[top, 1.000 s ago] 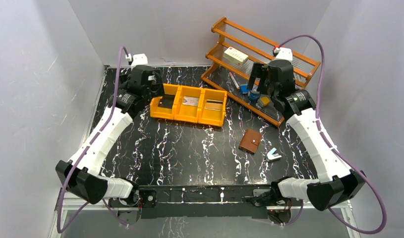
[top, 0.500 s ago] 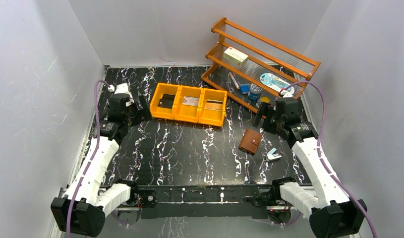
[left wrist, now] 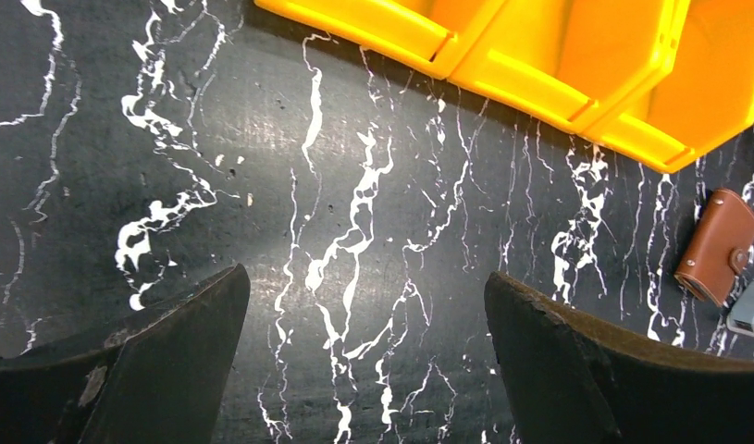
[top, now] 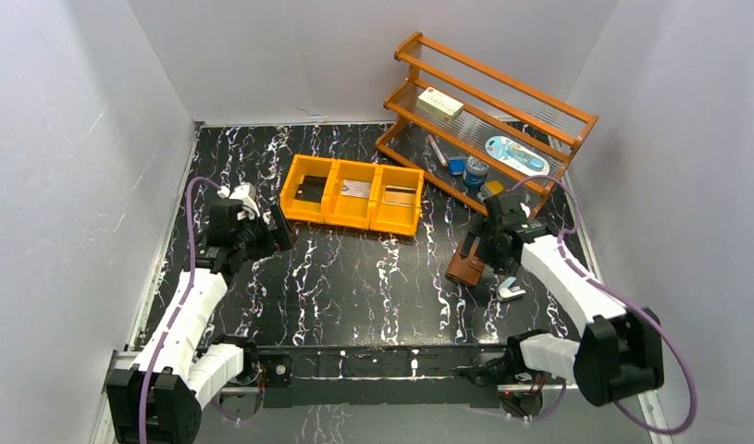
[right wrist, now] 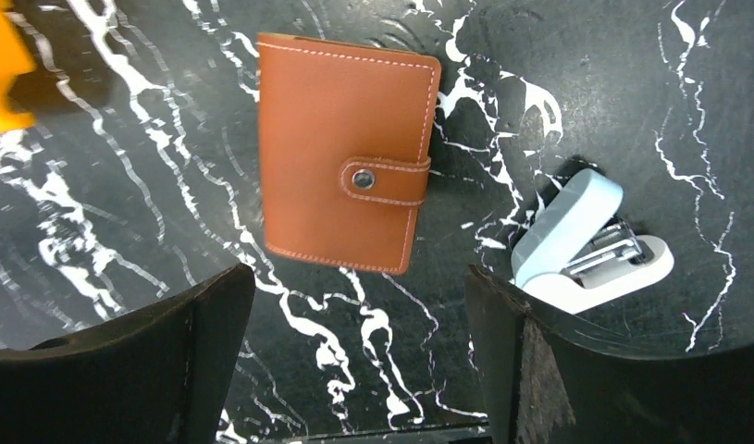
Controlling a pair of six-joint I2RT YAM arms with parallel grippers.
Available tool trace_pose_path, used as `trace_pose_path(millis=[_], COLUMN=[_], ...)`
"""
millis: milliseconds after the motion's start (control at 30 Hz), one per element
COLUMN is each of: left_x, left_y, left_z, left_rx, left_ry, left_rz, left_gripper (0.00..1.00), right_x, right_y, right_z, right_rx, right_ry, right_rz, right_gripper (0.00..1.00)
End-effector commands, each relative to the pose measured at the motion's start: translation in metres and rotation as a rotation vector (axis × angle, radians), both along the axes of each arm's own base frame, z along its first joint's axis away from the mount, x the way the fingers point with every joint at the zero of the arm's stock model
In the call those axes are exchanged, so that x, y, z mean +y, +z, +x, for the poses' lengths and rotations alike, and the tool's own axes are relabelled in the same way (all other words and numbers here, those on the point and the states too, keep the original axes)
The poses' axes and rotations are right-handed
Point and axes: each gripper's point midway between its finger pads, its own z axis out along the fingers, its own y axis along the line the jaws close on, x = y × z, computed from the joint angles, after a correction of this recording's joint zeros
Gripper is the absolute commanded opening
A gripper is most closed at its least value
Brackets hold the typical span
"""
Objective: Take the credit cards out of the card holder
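The card holder (right wrist: 345, 153) lies flat and shut on the black marbled worktop (top: 354, 287), right of centre in the overhead view and upper centre in the right wrist view, its snap tab (right wrist: 391, 178) fastened across the right-hand edge. It looks like light, soft leather that would flex and slide if pushed, so the firmer hold is likely across the two long stitched edges, with the tab left free to be popped open. Any credit cards inside are hidden by the closed cover. They would be thin, stiff and slick, and best pinched by an exposed edge. The right pincer (right wrist: 359, 287) hangs just over the holder, jaws spread wider than it and gripping nothing. The left pincer (left wrist: 364, 287) is also wide open and empty, over bare worktop at mid left. A white-and-blue angled piece (right wrist: 586, 245) sits just beside the holder's lower right corner and could crowd a finger there. The orange bin (top: 336, 218), with a flat card-like piece in each compartment, and the wooden rack (top: 539, 102) stand clear.
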Motion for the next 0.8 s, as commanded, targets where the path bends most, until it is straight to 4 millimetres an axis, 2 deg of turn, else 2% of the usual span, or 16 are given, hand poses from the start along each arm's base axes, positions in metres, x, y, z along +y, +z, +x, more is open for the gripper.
trace_pose_path(millis=[0, 100, 200, 333, 567, 767], left_x=[-0.013, -0.011, -0.007, -0.001, -0.002, -0.006], left_y=[0.013, 0.014, 0.018, 0.019, 0.021, 0.021], left_z=[0.001, 0.001, 0.003, 0.003, 0.003, 0.001], left_rx=[-0.062, -0.077, -0.095, -0.107, -0.116, -0.113], left_ry=[-0.047, -0.041, -0.024, 0.007, -0.012, -0.034], left_rz=[-0.078, -0.071, -0.058, -0.038, -0.036, -0.050], left_gripper=[0.98, 0.98, 0.98, 0.98, 0.98, 0.98], right_x=[-0.002, 0.004, 0.004, 0.012, 0.072, 0.125], right_y=[-0.023, -0.042, -0.060, -0.066, -0.073, -0.072], right_z=[0.017, 0.028, 0.032, 0.030, 0.006, -0.027], right_rx=[0.010, 0.031, 0.084, 0.082, 0.074, 0.082], right_ry=[-0.062, -0.054, -0.039, 0.015, 0.230, 0.439], right_rz=[-0.060, -0.070, -0.112, -0.202, -0.133, -0.098], right_gripper=[0.91, 0.87, 0.75, 0.63, 0.48, 0.47])
